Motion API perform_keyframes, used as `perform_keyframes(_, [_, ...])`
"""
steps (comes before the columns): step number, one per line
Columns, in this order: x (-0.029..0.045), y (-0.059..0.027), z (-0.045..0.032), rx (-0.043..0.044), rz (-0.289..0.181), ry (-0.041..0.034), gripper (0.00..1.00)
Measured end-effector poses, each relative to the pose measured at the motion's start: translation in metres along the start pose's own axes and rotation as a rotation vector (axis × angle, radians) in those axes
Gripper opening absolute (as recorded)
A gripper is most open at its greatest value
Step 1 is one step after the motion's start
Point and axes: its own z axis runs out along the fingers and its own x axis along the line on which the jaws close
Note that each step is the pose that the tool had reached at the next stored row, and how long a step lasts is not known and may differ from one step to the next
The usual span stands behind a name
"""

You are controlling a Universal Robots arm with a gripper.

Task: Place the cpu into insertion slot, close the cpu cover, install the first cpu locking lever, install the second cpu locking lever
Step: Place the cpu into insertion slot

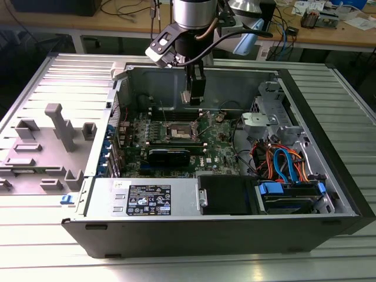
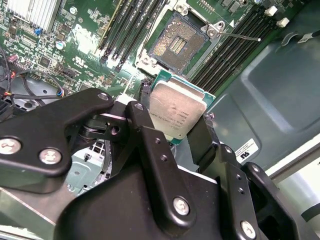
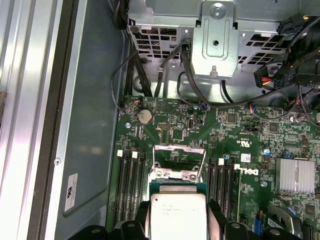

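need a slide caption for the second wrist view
Gripper holds the cpu above the green motherboard, not yet in the uncovered insertion slot.

Arm [image 1: 194, 14] upright, wrist downward, jaws tight on the cpu [image 2: 176, 111].

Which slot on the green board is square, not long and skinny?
The insertion slot: a square socket with a pale middle, near the held cpu. The memory slots beside it are long, black and narrow.
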Motion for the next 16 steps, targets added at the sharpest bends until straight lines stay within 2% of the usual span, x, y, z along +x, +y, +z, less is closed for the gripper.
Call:
perform_keyframes(5, [0.0,-0.0001,0.0014,0.0,0.0,0.0001,0.54])
perform_keyframes(9, [-0.0001,-0.0004,0.0053,0.0001,0.0,0.0,0.54])
perform_keyframes(13, [-0.0003,-0.001,0.0137,0.0001,0.001,-0.0003,0.54])
perform_keyframes(16, [-0.0003,-0.0013,0.018,0.0007,0.024,-0.0021,0.54])
